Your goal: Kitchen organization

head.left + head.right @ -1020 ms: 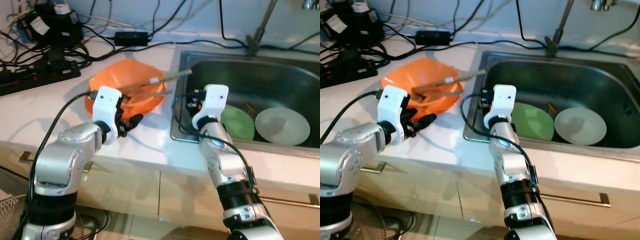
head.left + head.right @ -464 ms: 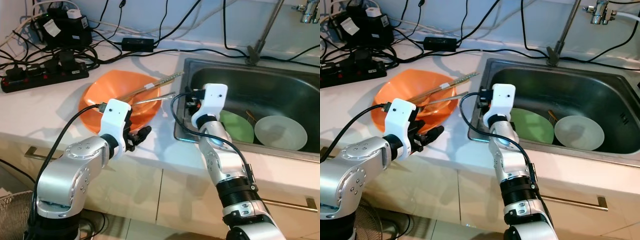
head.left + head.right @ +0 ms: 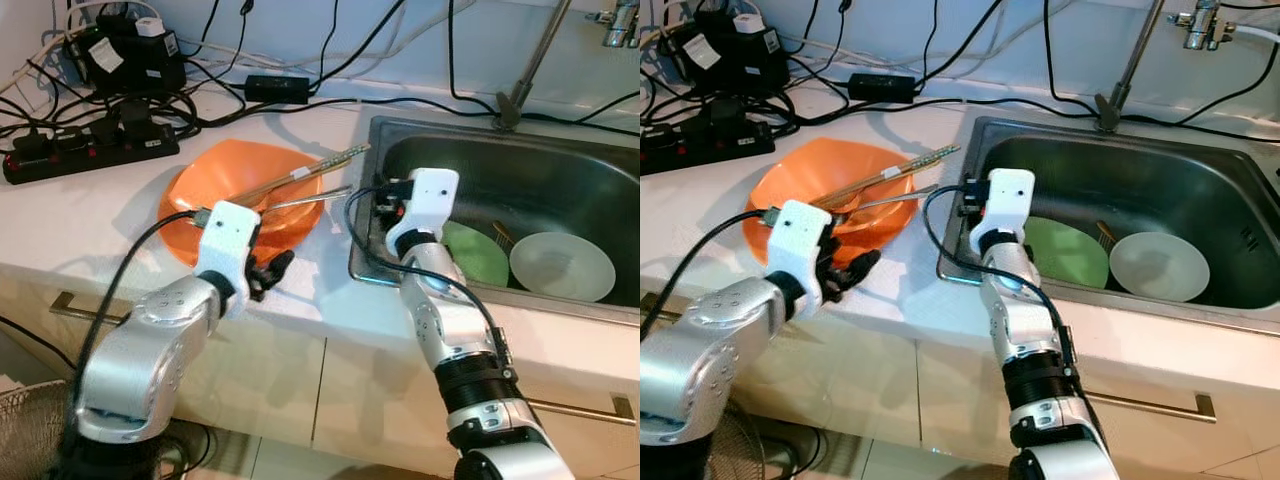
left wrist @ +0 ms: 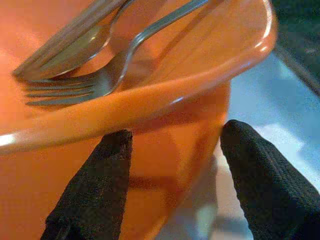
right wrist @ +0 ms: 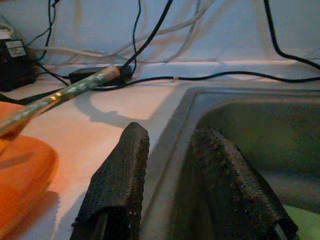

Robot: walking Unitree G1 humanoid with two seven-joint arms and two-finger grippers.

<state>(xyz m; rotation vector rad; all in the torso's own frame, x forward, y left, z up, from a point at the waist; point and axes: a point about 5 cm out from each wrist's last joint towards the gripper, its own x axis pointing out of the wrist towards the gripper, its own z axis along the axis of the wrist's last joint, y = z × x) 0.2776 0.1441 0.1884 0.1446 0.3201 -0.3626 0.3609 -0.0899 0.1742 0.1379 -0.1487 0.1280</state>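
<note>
The orange bowl is sitting on the white counter just left of the steel sink, and everything else is placed around it. A fork and a pair of chopsticks are lying in the bowl, their ends reaching over its rim toward the sink. The left gripper is waiting at the bowl's near edge, its fingers spread apart and not gripping anything. The right gripper is hovering over the sink's left rim, just right of the bowl, its fingers slightly parted and empty. Inside the sink, well right of the bowl, a green plate and a pale plate are lying side by side.
</note>
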